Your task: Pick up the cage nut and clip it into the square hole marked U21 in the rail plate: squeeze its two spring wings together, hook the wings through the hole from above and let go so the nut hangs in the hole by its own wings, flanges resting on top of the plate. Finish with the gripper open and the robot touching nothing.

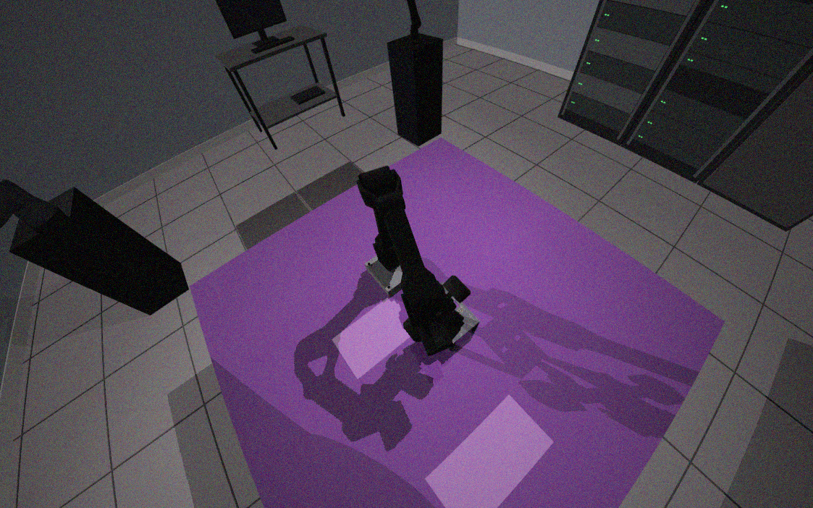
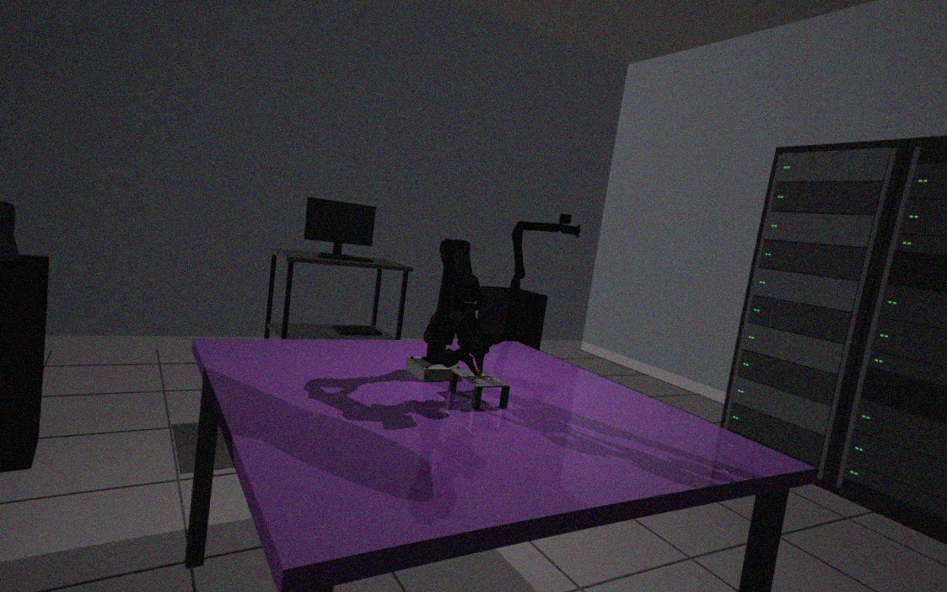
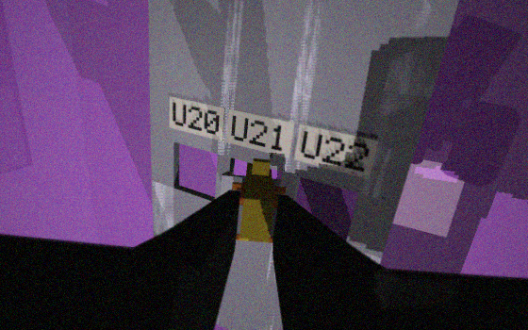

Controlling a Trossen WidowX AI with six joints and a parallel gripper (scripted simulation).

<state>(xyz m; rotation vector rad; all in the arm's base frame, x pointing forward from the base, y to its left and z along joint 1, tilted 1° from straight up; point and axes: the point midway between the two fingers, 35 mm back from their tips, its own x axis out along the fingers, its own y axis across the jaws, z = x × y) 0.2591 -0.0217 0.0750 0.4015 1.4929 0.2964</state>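
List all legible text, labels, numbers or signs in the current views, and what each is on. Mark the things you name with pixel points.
"U20": left label on the rail plate (image 2: 492, 381) (image 3: 185, 71), by a square hole (image 3: 197, 170).
"U21": middle label, above the hole with the cage nut (image 3: 255, 219) at it.
"U22": right label, partly shaded but readable.
Top and exterior views: nothing readable; the labels are too small or hidden there. No brand seen on the monitor (image 1: 251, 15) (image 2: 340, 220).

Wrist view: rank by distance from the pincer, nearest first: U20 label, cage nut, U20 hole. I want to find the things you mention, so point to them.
1. Cage nut (image 3: 255, 219): between the fingertips of the pincer (image 2: 479, 374) (image 3: 256, 205).
2. U20 hole (image 3: 197, 171): just left in the image.
3. U20 label (image 3: 195, 116): above that hole, farthest.
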